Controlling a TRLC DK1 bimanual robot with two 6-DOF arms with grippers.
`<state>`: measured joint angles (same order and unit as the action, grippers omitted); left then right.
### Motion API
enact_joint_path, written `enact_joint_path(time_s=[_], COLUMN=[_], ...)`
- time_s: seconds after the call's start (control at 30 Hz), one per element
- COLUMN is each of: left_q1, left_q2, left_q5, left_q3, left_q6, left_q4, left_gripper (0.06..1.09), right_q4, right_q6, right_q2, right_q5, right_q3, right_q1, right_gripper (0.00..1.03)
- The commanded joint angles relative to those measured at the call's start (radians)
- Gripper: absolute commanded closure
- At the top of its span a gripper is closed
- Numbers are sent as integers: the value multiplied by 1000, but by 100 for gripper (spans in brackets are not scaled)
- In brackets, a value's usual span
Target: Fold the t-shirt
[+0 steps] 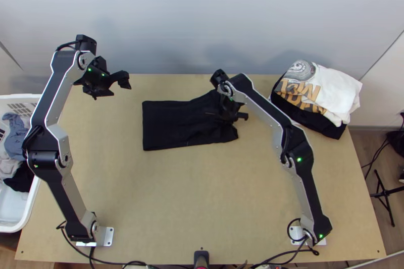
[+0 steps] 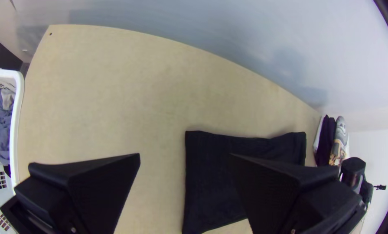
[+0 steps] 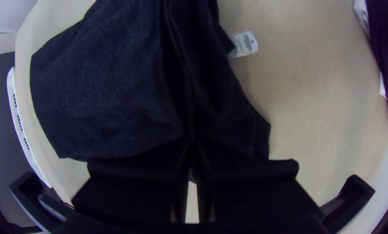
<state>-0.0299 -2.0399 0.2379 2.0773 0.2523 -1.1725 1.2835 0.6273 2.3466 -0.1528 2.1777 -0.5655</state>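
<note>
Over the table's far left part, my left gripper (image 1: pixel 112 89) stands open with nothing in it; in the left wrist view the left gripper (image 2: pixel 185 157) has its two fingers wide apart. The black t-shirt (image 1: pixel 174 122) lies as a folded, roughly oblong piece at the far middle. My right gripper (image 1: pixel 231 111) is at the shirt's right end. In the right wrist view the right gripper (image 3: pixel 192 145) is shut on the t-shirt (image 3: pixel 111 86), pinching it where creases run together. A white label (image 3: pixel 246 43) sticks out at the shirt's edge.
A stack of folded clothes (image 1: pixel 331 90), white over black, sits at the table's far right corner. A white basket (image 1: pixel 31 196) with garments stands at the left edge. Bare wood (image 1: pixel 177 198) lies between the arms' bases, with cables along the near edge.
</note>
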Motion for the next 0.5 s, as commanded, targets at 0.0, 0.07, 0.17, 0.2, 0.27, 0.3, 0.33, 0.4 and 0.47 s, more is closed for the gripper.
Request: enact_joint_path(time_s=[0.0,0.07,0.17,0.2,0.27,0.3,0.33,0.4,0.47], left_q1=[1,1,4,5,10,12,13,15,13], left_q2=[0,0,0,0,1,1,1,6,10], left_q5=[-2,-2,0,0,0,0,0,0,-2], left_q3=[1,0,0,0,0,0,0,0,0], left_q6=[-1,-1,2,4,4,5,5,5,4], left_q4=[-1,-1,-1,-1,-1,-1,-1,-4,-6], left_gripper=[10,10,10,10,10,10,10,10,10], right_q4=[-4,-3,-4,-4,-6,-6,-6,-6,-38], right_q6=[-17,-23,-32,-35,-44,-54,-64,-75,-84], right_q2=[-98,-129,-170,-181,-191,-196,-199,-202,-205], right_q5=[16,19,33,36,36,36,36,38,38], right_q3=[-90,-124,-174,-196,-236,-256,-274,-289,-291], right_q1=[30,46,67,70,72,70,67,70,98], right_gripper=[100,100,100,100,85,60,31,4,4])
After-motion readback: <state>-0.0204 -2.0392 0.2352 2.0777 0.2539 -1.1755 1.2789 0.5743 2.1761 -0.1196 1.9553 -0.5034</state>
